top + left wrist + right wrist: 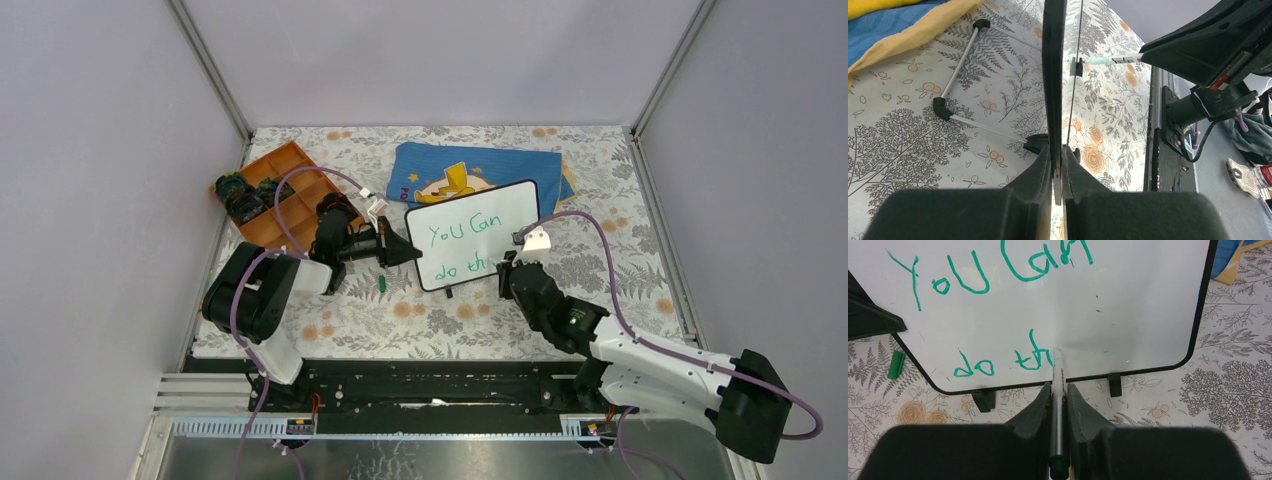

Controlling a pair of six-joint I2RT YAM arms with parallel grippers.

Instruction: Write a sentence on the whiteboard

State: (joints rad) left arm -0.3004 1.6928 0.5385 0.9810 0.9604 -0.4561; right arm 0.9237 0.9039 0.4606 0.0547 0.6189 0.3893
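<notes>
- Top view: the whiteboard [478,236] stands propped up near the middle of the floral bench [620,250], its face tilted toward the arms, just in front of a blue cloth [500,165] with a yellow figure.
- The sentence [462,240] on it is in green and reads "You Can" above "do th".
- The left end effector [410,250] is closed on the board's left edge. The right end effector [512,262] is at the lower right of the writing.
- A green cap [383,284] lies on the bench just below the left end effector. An orange tray [292,160] with compartments sits at the far left.
- Left wrist view: the whiteboard [1053,75] appears edge-on, with the left end effector [1058,152] clamped on its black frame, one finger on each face.
- Behind the board a wire stand [962,55] rests on the bench. In front, a marker [1108,59] reaches toward the board from the right arm.
- Right wrist view: the right end effector [1058,390] is closed around the marker [1057,385], which points straight ahead.
- The marker's tip touches the whiteboard [1138,305] just right of the "h" in the sentence [998,315].
- The board's two black feet [984,400] rest on the bench, and the green cap [896,364] lies to the left.
</notes>
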